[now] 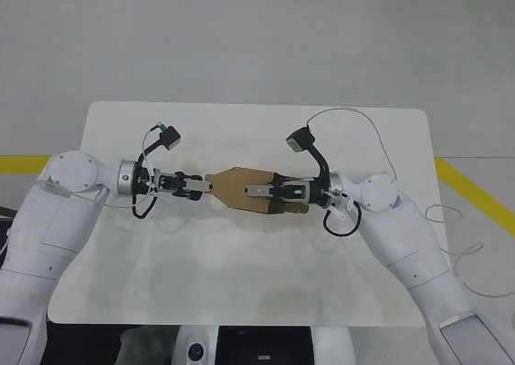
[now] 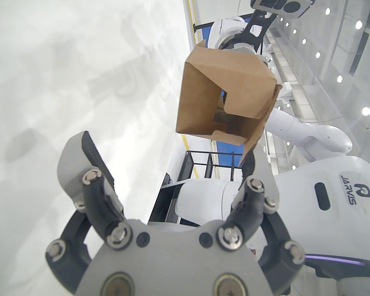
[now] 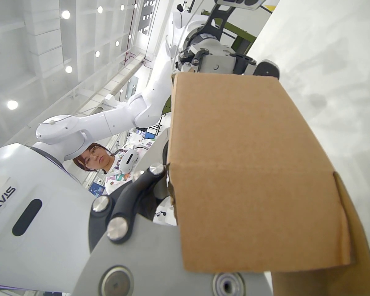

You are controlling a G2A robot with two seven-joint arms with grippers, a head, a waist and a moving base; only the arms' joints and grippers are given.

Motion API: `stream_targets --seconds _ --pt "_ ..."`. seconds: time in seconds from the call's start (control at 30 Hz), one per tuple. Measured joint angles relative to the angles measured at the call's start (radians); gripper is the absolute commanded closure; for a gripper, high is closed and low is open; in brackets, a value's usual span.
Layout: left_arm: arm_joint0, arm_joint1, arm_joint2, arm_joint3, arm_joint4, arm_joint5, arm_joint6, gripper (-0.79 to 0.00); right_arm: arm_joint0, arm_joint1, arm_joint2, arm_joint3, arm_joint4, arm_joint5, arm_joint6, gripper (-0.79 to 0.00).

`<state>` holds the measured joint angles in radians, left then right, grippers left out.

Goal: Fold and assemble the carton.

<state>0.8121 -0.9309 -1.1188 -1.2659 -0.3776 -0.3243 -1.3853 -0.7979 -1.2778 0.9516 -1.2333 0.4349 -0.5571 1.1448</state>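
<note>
Carton (image 1: 239, 187) position: near the middle of the white table (image 1: 267, 274), long axis running between the two arms, well apart from all four table edges. Its underside does not touch the tabletop.

Right gripper (image 1: 261, 191): lies over the carton's right half, jaws closed on a carton wall. In the right wrist view one finger (image 3: 159, 146) sits flat against the side panel of the carton (image 3: 249, 170), just beside the panel's creased edge.

Left gripper (image 1: 204, 185): at the carton's left end. In the left wrist view the left gripper (image 2: 168, 147) has its jaws spread wide, nothing between them. The carton (image 2: 228, 93) presents its open end to this gripper, with its end flaps partly folded inward. The outer flap's edge meets the tip of one finger (image 2: 259, 170); the other finger (image 2: 80, 161) stands apart from the cardboard.
</note>
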Motion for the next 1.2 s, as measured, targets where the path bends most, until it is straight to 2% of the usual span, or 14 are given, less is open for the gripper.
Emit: stream_targets --seconds 1.2 --pt "-0.001 -0.027 0.066 0.036 -0.123 -0.021 -0.03 -0.785 0.089 -0.064 -0.122 0.082 0.128 -0.081 0.037 0.0"
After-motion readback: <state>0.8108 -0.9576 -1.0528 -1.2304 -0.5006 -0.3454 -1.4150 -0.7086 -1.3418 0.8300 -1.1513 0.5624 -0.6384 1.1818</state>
